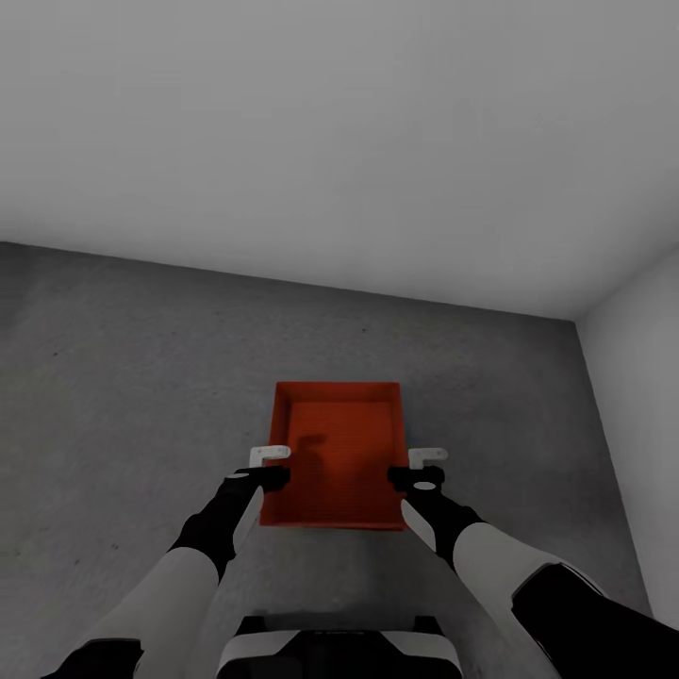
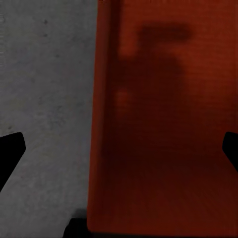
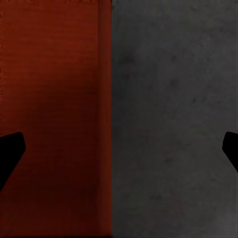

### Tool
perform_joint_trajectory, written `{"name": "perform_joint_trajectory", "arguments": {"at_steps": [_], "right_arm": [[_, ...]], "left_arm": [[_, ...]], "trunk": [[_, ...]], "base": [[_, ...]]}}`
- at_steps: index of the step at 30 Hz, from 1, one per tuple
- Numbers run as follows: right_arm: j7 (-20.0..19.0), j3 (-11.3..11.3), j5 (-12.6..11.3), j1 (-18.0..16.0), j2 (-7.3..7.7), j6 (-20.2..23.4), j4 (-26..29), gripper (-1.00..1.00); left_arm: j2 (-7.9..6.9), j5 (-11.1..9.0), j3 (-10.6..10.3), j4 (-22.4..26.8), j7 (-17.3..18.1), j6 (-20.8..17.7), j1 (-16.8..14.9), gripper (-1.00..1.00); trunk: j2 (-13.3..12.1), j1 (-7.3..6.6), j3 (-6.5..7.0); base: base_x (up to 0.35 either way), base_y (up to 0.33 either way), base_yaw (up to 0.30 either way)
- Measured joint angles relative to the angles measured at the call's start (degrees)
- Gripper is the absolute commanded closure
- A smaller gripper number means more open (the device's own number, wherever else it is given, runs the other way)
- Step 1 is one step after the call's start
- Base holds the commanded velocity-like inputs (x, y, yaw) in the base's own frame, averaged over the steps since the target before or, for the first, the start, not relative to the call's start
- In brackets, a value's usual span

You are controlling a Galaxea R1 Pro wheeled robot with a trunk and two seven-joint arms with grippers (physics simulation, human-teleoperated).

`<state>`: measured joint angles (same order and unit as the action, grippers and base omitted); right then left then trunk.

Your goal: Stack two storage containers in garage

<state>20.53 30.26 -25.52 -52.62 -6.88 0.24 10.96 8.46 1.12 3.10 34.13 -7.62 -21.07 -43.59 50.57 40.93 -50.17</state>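
An orange-red storage container [image 1: 339, 443] sits open-top on the dark grey concrete floor [image 1: 132, 377] of the garage, close in front of me. My left gripper [image 1: 270, 466] hangs over its left side wall, and my right gripper [image 1: 421, 470] over its right side wall. In the left wrist view the left gripper [image 2: 119, 151] is open, its dark fingertips [image 2: 11, 148] far apart, with the container [image 2: 158, 124] wall running between them. The right gripper [image 3: 119, 148] is open too and straddles the other wall of the container [image 3: 49, 99]. Neither grips anything.
A plain grey-white wall [image 1: 339, 141] rises just beyond the container, and a second wall [image 1: 641, 377] meets it in a corner at the right. Bare concrete stretches to the left. My base [image 1: 335, 651] shows at the bottom edge.
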Motion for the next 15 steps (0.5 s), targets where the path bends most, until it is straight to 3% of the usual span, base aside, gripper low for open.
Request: {"name": "perform_joint_trajectory", "arguments": {"at_steps": [15], "right_arm": [[0.00, 0.01, 0.00, 0.00, 0.01, 0.00, 0.00, -1.00]], "left_arm": [[0.00, 0.00, 0.00, -0.03, 0.00, 0.03, 0.00, -1.00]], "trunk": [[-6.02, -3.30, 2.70]], "base": [[0.000, 0.000, 0.000]]}}
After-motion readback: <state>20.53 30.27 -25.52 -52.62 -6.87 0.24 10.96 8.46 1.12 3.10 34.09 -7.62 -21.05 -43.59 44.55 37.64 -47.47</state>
